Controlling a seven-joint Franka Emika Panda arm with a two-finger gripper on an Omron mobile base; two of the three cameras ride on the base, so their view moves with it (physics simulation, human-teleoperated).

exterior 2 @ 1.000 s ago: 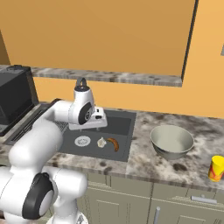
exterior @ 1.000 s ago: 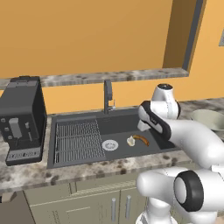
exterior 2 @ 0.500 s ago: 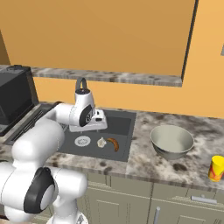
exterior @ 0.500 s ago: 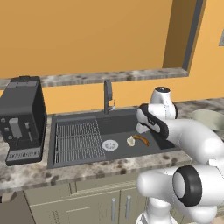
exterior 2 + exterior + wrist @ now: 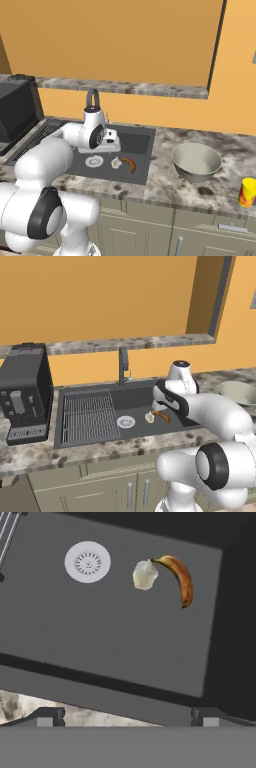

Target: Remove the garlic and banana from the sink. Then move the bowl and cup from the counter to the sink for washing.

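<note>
The whitish garlic (image 5: 145, 575) and the curved orange banana (image 5: 181, 578) lie side by side on the dark sink (image 5: 100, 627) floor, right of the round drain (image 5: 87, 561). My gripper (image 5: 127, 717) hangs open above the sink's near rim, nothing between its fingertips. From the base I see the gripper (image 5: 156, 405) (image 5: 111, 149) just above the garlic (image 5: 149, 417) (image 5: 116, 163) and banana (image 5: 162, 416) (image 5: 130, 164). The grey bowl (image 5: 196, 161) (image 5: 237, 392) and the yellow cup (image 5: 247, 192) stand on the counter right of the sink (image 5: 135, 140).
A dark faucet (image 5: 123, 363) rises behind the basin. A ribbed rack (image 5: 90, 413) fills the sink's left part. A black coffee machine (image 5: 25, 391) stands on the counter at the far left. An orange wall with a stone ledge runs behind.
The hand has come down and shifted a little toward the garlic and banana over the sink. Its jaws stay open. The objects have not moved.
</note>
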